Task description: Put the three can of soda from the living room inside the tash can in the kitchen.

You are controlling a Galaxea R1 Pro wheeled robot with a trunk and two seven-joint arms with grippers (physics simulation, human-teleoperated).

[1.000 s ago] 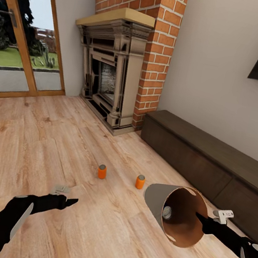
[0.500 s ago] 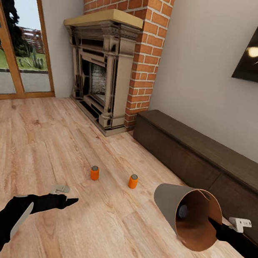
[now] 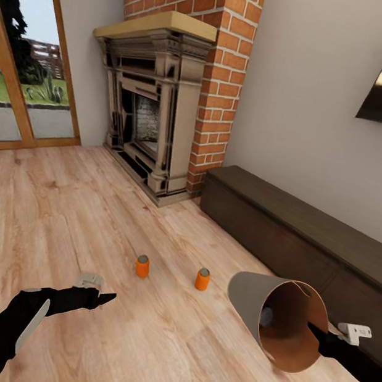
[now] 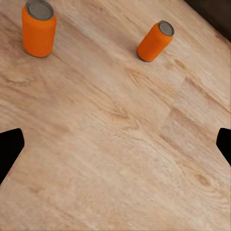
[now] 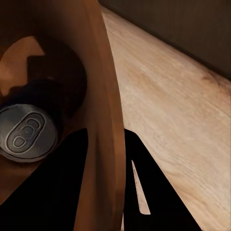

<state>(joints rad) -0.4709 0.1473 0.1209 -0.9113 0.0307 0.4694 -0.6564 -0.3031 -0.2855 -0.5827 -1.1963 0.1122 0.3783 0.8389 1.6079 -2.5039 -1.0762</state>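
Living room, pale wood-grain floor (image 3: pixel 124 355): two orange cans, smooth cylinders with grey tops, stand upright and apart on the boards, one (image 3: pixel 142 266) ahead of the left gripper (image 3: pixel 98 290) (fingers spread wide, nothing between them), the other (image 3: pixel 202 279) between it and the bin. The tapered round bin (image 3: pixel 258 306), matt grey outside and copper-brown inside, is held tilted by its rim, which the right gripper (image 5: pixel 113 144) pinches. One can (image 5: pixel 26 132), seemingly the blue one, lies inside; I judge one of three collected, two and the kitchen trip left.
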